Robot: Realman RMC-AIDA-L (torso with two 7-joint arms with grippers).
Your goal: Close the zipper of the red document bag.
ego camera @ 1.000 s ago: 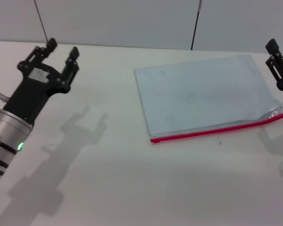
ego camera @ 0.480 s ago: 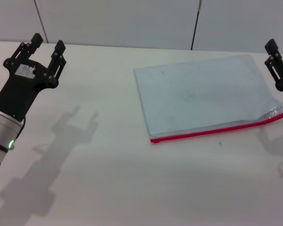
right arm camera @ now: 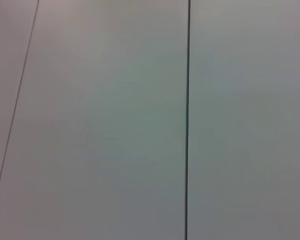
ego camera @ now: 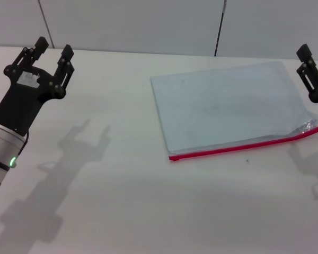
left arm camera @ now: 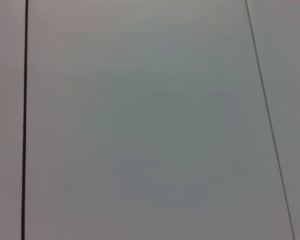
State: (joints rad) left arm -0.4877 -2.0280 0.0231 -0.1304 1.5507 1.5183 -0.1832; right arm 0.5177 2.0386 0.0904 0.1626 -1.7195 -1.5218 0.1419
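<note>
White desk point(ego camera: 148, 201) underneath; red document bag point(ego camera: 228, 108) flat at right, zipper point(ego camera: 244, 145) along near edge, right end lifted. Left gripper point(ego camera: 53, 48) raised at far left, fingers spread, empty. Right gripper point(ego camera: 310, 69) at right edge beside bag; finger state unclear.

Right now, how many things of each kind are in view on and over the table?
Document bags: 1, red document bag with its zipper
Robot tools: 2, left tool, right tool
Total: 3
</note>
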